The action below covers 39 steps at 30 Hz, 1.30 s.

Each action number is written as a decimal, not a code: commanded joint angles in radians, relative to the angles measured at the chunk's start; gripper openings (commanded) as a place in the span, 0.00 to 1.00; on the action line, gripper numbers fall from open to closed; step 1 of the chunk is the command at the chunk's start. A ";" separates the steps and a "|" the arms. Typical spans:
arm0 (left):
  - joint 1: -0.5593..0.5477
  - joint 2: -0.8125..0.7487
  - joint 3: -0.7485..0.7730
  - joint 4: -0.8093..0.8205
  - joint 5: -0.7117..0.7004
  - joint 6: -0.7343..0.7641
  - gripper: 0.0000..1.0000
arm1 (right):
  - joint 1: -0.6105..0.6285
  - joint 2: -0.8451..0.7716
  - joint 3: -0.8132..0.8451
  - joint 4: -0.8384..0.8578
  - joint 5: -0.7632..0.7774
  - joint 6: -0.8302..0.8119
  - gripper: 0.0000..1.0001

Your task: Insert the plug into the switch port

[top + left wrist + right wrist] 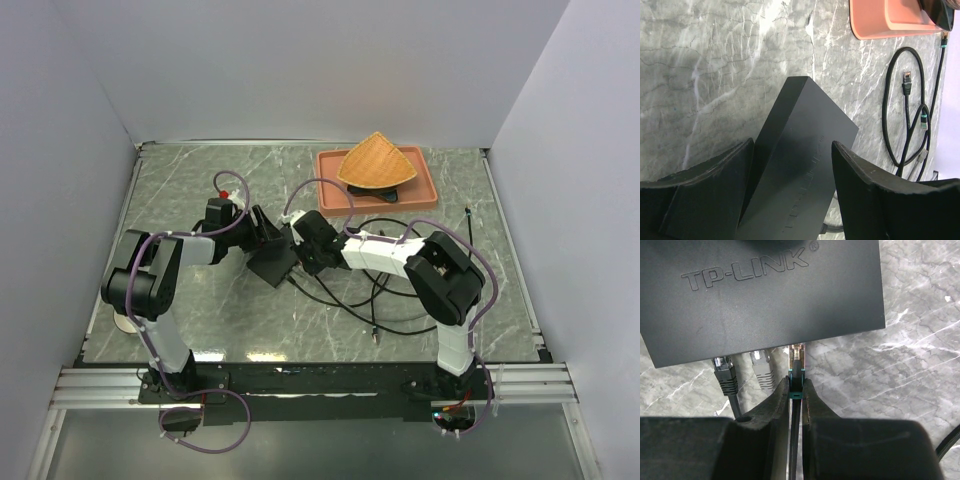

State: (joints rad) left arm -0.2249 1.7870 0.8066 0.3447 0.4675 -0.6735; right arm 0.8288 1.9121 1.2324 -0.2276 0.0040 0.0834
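Plug [797, 354], clear-tipped, probably light with a fragile latch, is resting at the switch port [797, 345] of the flat matte-black box [765, 295], mid-way between the edges of the marbled worktop [920, 315]; right jaws are pinching it behind the tip, left jaws part open around the box.

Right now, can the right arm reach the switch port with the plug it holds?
Probably yes. The right gripper pinches the plug, its tip at the edge of the switch beside two seated plugs, with nothing between; the left gripper is part open around the switch.

Mid-tabletop [200, 200], switch box [272, 262]; behind and to its right, tray [327, 185]; right of the box, looped cable [885, 107]; at the box's edge, plug [796, 357], beside two other plugs [761, 370]
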 commanded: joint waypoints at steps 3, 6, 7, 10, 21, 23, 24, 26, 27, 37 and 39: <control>-0.010 0.023 0.006 0.004 0.062 0.000 0.69 | 0.016 0.013 0.076 0.096 -0.048 -0.040 0.00; -0.010 0.022 0.005 0.005 0.065 0.006 0.69 | 0.016 0.013 0.058 0.109 -0.053 -0.071 0.00; -0.011 0.023 0.005 0.007 0.066 0.006 0.69 | 0.015 0.011 0.047 0.120 -0.052 -0.074 0.00; -0.010 0.032 0.006 0.013 0.082 0.009 0.69 | 0.016 0.002 0.029 0.142 -0.052 -0.126 0.00; -0.011 0.054 0.008 0.020 0.120 0.012 0.67 | 0.015 0.033 0.055 0.172 -0.076 -0.177 0.00; -0.011 0.057 0.008 0.017 0.125 0.014 0.66 | 0.015 0.041 0.070 0.169 -0.056 -0.166 0.00; -0.013 0.058 0.008 0.016 0.129 0.015 0.66 | 0.015 0.048 0.075 0.168 -0.049 -0.162 0.00; -0.011 0.064 0.009 0.005 0.134 0.023 0.65 | 0.013 0.048 0.073 0.180 -0.026 -0.143 0.00; -0.013 0.069 0.012 0.002 0.138 0.025 0.64 | 0.015 0.050 0.072 0.186 -0.021 -0.133 0.00; -0.017 0.101 0.042 -0.059 0.181 0.060 0.58 | 0.010 0.064 0.105 0.220 -0.006 -0.085 0.00; -0.021 0.109 0.052 -0.079 0.200 0.069 0.56 | 0.009 0.068 0.114 0.224 -0.006 -0.086 0.00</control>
State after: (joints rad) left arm -0.2092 1.8542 0.8505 0.3847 0.5224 -0.6178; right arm 0.8288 1.9568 1.2610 -0.1879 -0.0029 -0.0166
